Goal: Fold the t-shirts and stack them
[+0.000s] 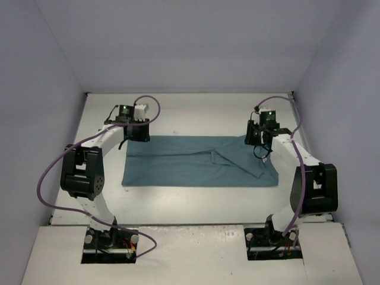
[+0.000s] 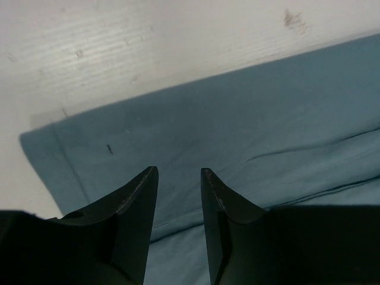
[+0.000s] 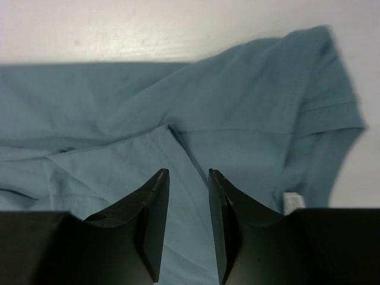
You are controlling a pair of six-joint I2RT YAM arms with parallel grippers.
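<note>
The teal-blue t-shirt (image 1: 196, 161) lies flat as a long folded band across the middle of the white table. My left gripper (image 1: 136, 138) hangs over its far left corner; in the left wrist view the gripper (image 2: 179, 172) is open, with nothing between its fingers and the shirt (image 2: 249, 119) below. My right gripper (image 1: 260, 146) hovers over the far right end. In the right wrist view it (image 3: 189, 173) stands open and empty above a folded sleeve (image 3: 267, 107). A small white label (image 3: 292, 203) peeks out beside the right finger.
Pale walls close in the table (image 1: 190, 113) on the left, back and right. Both arm bases (image 1: 110, 243) (image 1: 274, 240) sit at the near edge, with purple cables (image 1: 47, 172) looping off them. A dark speck (image 2: 292, 19) marks the table beyond the shirt.
</note>
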